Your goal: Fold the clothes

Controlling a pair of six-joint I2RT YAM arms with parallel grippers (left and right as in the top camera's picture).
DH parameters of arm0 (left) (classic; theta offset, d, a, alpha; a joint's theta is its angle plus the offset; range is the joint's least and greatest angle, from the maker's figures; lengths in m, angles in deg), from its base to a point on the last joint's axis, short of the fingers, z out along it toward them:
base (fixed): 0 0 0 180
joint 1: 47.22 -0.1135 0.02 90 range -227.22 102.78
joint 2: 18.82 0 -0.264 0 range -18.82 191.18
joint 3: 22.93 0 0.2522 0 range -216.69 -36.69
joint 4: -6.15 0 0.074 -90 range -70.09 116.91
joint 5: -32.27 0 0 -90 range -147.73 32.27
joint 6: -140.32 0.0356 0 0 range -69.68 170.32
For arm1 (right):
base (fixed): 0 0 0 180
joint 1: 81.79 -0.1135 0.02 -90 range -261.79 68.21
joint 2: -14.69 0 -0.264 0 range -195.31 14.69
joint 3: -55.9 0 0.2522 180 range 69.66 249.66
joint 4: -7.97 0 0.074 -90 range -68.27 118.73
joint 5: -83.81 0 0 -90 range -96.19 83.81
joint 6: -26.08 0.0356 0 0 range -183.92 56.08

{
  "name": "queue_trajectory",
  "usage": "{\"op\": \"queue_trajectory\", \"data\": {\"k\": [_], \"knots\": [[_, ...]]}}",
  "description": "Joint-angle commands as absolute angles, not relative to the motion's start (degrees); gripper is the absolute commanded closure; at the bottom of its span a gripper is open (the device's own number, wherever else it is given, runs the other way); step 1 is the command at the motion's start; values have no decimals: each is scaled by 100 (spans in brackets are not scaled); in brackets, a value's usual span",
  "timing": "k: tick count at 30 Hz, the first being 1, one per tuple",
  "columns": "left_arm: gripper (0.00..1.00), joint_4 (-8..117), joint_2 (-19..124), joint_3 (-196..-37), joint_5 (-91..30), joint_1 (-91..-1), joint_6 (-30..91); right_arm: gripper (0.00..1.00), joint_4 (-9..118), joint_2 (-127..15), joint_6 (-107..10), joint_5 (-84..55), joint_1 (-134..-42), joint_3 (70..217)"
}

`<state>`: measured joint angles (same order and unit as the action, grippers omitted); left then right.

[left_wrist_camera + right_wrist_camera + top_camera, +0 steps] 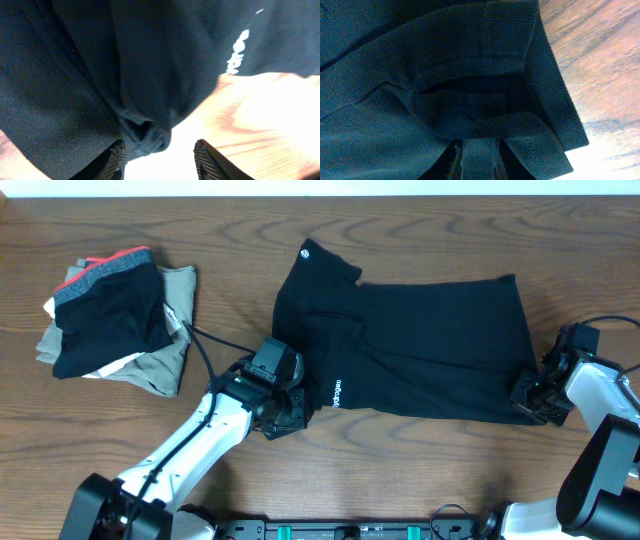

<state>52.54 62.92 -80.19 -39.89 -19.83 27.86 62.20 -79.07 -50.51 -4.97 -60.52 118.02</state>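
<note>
The clothes (420,350), a black garment, lie spread across the middle of the wooden table, with a white hexagon logo (306,252) at the upper left and white lettering (337,393) near the lower left edge. My left gripper (285,415) sits at that lower left corner. In the left wrist view its jaws stand apart around (160,156), and a bunched fold of the clothes (145,132) hangs just in front of the left finger (118,157). My right gripper (530,395) is at the garment's lower right corner. It is slightly open over the clothes (470,75).
A pile of folded garments (115,315) lies at the left: a black one with a grey band and red-orange trim on top of grey ones. A black cable (205,345) runs from the left arm towards that pile. The table's far edge (320,192) runs along the top.
</note>
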Motion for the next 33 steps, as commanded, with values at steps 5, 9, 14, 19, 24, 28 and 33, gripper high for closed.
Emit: {"op": "queue_trajectory", "data": {"k": [5, 9, 14, 19, 24, 28, 33], "knots": [[58, 5210, 6646, -7912, -4199, -1965, 2865, 81, 6225, -7922, -5024, -519, -6043, 11795], [80, 5227, 6882, -7912, -4271, -1965, 2869, 81, 6233, -7922, -5024, -519, -6043, 11795], [93, 5643, 6987, -7912, -5147, -1998, 2863, 81, 6244, -7922, -5024, -517, -6043, 11795], [94, 6021, 6987, -7912, -5700, -2319, 2708, 81, 6244, -7922, -5024, -519, -6043, 11795], [94, 5807, 6987, -7912, -5512, -2711, 2657, 81, 6264, -7922, -5024, -519, -6043, 11795], [94, 5553, 6899, -7956, -4461, -2783, 3018, 80, 6271, -7922, -5024, -517, -6043, 11795], [94, 5363, 6447, -8072, -3803, -2780, 3018, 80, 6260, -7922, -5024, -517, -6043, 11795]]}}
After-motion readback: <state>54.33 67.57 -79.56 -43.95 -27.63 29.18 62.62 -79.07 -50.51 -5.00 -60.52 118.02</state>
